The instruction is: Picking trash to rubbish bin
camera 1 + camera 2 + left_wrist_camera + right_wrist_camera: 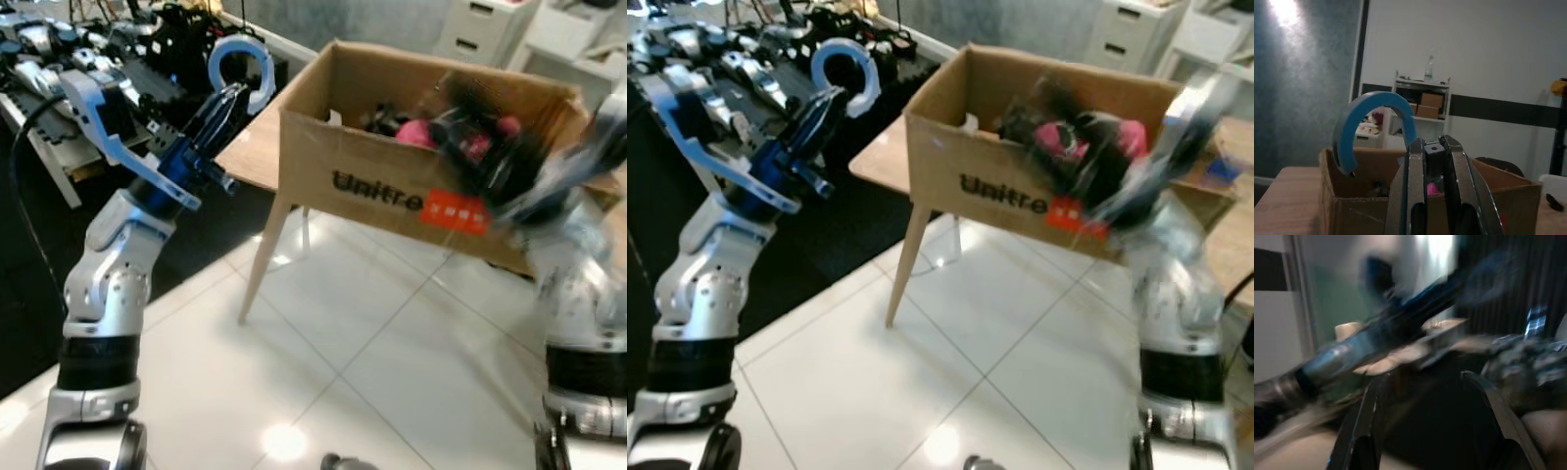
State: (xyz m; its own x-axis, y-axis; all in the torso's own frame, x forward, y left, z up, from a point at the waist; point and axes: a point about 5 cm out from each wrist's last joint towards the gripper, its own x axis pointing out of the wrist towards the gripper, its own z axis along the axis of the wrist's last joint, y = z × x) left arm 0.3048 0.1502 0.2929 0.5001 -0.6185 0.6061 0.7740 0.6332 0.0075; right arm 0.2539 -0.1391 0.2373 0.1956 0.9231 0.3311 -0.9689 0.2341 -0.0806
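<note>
Here the left gripper [227, 103], fingers pinching the blue ring [241, 69], sits just beside the cardboard box [392, 186]; right gripper [1435, 382] spread.

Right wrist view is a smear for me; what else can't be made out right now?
- Right hand: motion blur in the right wrist view and both eye views; what it faces is unreadable.
- Contents of the brown cardboard box: pink and black items, smeared by the blurred right arm in front.
- Printed box lettering: readable up to the red label.
- Left hand: sharp, shut on the blue C-shaped plastic ring.
</note>
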